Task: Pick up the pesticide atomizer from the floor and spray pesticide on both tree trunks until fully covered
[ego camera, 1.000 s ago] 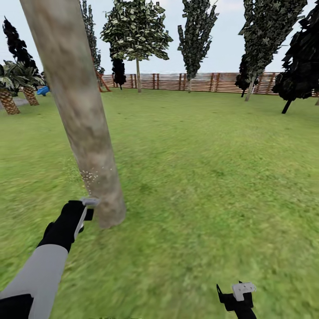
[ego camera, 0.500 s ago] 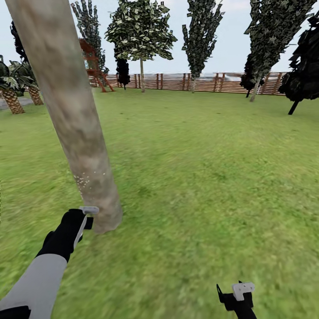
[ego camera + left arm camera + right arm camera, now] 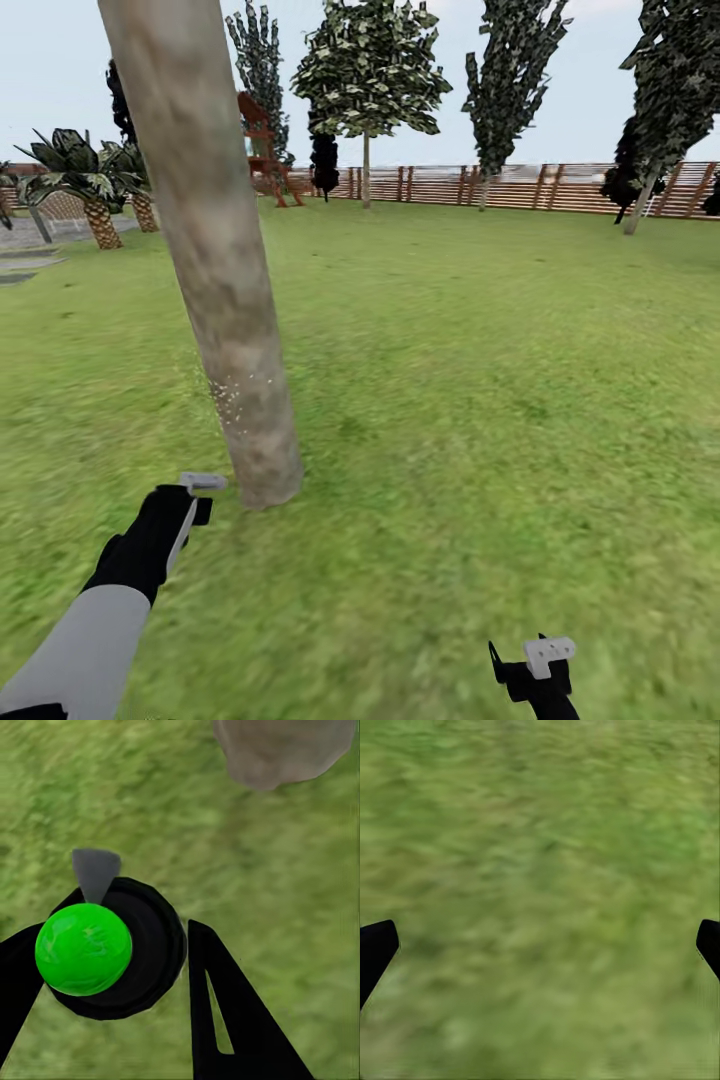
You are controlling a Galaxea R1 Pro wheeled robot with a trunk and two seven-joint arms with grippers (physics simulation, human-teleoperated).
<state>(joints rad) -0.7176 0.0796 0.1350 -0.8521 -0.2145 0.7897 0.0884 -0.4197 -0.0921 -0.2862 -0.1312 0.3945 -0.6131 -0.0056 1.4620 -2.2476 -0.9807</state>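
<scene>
Garden lawn [image 3: 480, 380]: left arm stretched fwd, its end effector [image 3: 112, 967] clamped on the atomizer [image 3: 84, 949], nozzle just beside the speckled tree trunk [image 3: 215, 260]. Right end effector [image 3: 535, 665] low at near right, fingers spread wide, nothing betw. them.

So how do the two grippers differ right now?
The left gripper is shut on the atomizer, whose nozzle points toward the near trunk; the right gripper is open, fingers wide apart, holding nothing. The left one sits beside the trunk's base, the right one over bare grass. Both have black fingers.
</scene>
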